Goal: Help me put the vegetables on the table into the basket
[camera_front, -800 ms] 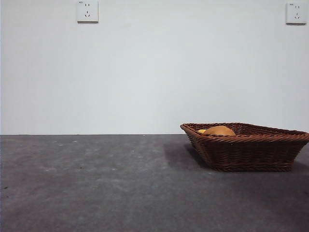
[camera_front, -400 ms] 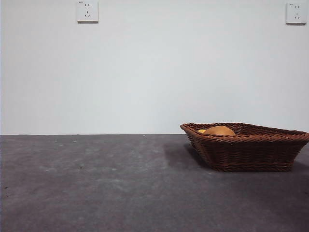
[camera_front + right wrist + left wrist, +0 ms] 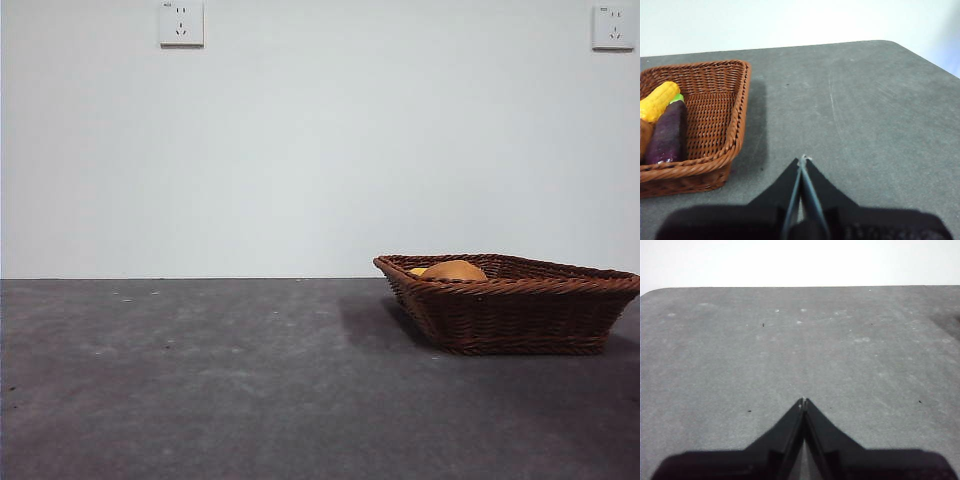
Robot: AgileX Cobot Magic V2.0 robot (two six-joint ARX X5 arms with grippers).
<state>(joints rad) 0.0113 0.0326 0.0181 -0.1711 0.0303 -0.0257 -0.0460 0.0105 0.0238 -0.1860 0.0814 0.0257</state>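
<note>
The brown wicker basket stands on the dark grey table at the right of the front view. Over its rim show the tan-orange potato and a sliver of the yellow vegetable. In the right wrist view the basket holds the yellow vegetable, the purple eggplant and an edge of the potato. My right gripper is shut and empty over bare table beside the basket. My left gripper is shut and empty above bare table.
Two white wall sockets sit high on the white wall behind. The table's far rounded corners show in the left wrist view and the right wrist view. Neither arm shows in the front view.
</note>
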